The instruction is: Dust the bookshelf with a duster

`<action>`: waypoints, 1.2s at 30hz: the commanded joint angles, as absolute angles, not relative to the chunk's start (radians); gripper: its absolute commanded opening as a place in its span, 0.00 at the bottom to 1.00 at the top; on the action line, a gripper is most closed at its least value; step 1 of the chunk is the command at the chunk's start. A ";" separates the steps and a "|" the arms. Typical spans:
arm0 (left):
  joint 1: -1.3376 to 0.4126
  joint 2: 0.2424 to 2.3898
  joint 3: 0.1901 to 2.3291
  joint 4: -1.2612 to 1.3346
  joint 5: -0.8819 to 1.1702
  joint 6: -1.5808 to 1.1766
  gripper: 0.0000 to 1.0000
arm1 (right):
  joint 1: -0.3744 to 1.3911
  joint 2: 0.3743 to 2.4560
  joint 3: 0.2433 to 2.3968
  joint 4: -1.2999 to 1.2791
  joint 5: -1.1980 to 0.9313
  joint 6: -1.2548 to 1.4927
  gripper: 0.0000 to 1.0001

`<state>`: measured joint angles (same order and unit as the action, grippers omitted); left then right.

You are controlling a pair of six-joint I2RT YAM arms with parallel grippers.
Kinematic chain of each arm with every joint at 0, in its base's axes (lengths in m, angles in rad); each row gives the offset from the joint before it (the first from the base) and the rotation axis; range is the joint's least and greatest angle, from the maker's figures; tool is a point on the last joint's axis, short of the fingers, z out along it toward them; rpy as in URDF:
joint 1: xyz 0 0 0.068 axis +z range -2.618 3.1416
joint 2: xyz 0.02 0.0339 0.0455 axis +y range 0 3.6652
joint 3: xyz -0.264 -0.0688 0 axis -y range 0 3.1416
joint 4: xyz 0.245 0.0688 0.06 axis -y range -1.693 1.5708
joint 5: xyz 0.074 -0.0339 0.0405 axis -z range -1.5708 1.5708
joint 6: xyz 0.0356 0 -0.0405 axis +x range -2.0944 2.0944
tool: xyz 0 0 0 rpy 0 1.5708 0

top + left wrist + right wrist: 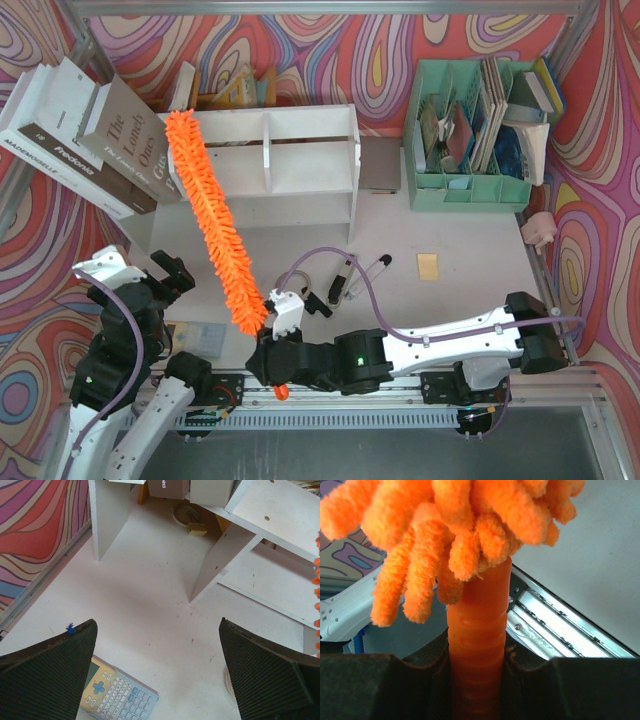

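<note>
Right gripper (477,680) clamped on duster (214,225) handle; head runs toward 11 o'clock over bookshelf (305,150). Left gripper (159,670) gaping, empty.

Large white and grey books (75,130) lean at the far left. A mint green organiser (470,185) holding papers stands far right. Two pens (342,282) and a yellow note (428,266) lie mid-table, apart. A calculator (117,695) lies near left on the white table (470,300). A pink thing (540,230) sits at the right edge.
</note>
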<state>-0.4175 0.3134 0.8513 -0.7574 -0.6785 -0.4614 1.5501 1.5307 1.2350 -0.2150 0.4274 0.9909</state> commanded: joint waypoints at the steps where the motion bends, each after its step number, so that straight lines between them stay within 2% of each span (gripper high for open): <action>1: -0.423 0.305 0.868 -0.768 -0.697 -0.467 0.98 | 1.552 1.454 1.262 -0.253 0.530 0.962 0.00; 8: -0.428 0.311 0.867 -0.767 -0.697 -0.468 0.98 | 1.555 1.294 1.182 -0.283 0.604 0.986 0.00; 22: -0.429 0.310 0.869 -0.771 -0.705 -0.469 0.98 | 1.559 1.180 1.107 -0.478 0.627 1.181 0.00; 36: -0.429 0.304 0.867 -0.769 -0.701 -0.468 0.98 | 1.559 1.248 1.085 -0.470 0.591 1.244 0.00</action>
<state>-0.4248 0.3134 0.8513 -0.7609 -0.6891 -0.4644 1.5528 1.2205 1.0775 -0.4995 0.5598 1.2373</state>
